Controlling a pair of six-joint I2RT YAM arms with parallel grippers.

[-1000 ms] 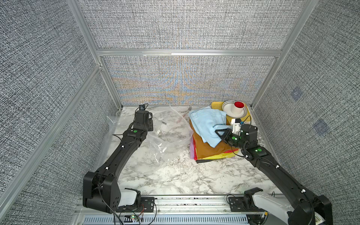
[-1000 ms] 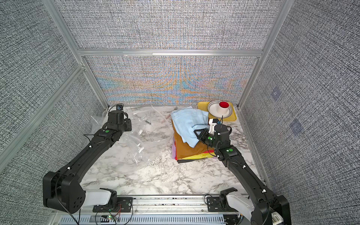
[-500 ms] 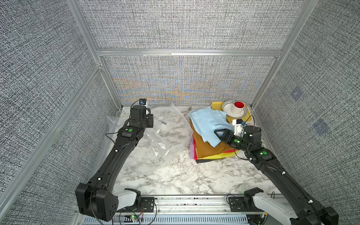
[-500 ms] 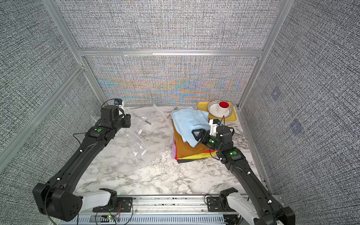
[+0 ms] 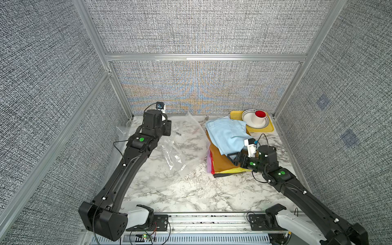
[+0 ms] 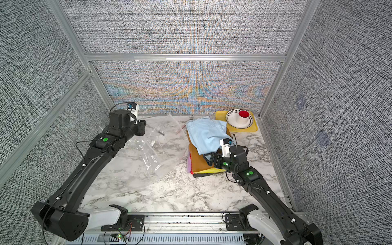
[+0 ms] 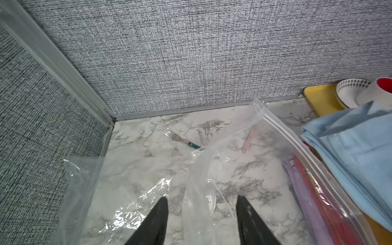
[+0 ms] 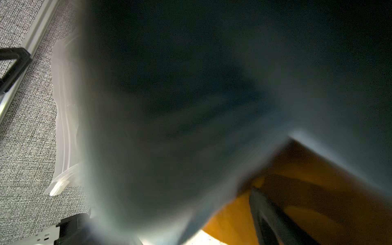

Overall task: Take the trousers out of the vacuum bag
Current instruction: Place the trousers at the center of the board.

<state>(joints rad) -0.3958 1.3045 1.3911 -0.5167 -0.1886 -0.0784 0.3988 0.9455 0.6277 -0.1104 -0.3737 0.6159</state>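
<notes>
- The large see-through crinkly plastic vacuum bag (image 5: 169, 152) sprawls over the middle of the white marble counter (image 5: 191, 195). Its zip-edged mouth reaches the stack of folded cloth trousers (image 5: 222, 165) toward the counter's far right corner.
- The light blue pair (image 5: 227, 133) lies loosely on top, outside the bag. In the left wrist view the lilac and red edges (image 7: 314, 201) show through the plastic, so I cannot tell whether those lower pairs are fully out.
- The right pincer (image 5: 233, 159) sits at the near hem of the light blue pair, jaws wide apart and clamping nothing (blurred cloth smothers most of its own camera).
- The left pincer (image 7: 201, 198) hovers over the bag near the far left corner, jaws apart around a raised fold of plastic, with no clamp visible.
- Risk: the drooping blue hem could catch on the right pincer as that arm moves, which would drag the pair off or skew the stack.
- Risk: the blue pair overlaps the yellow plastic tray (image 5: 271, 127), so a tug could jostle the white dotted bowl (image 5: 246, 115) and the red-lined cup (image 5: 261, 118).
- Risk: pulling the slippery bag while its mouth lies over the stack's edge could shift the lower pairs, or the film may simply slide free.
- Risk: the green-handled fork (image 7: 180, 139) beside the bag could be swept along.
</notes>
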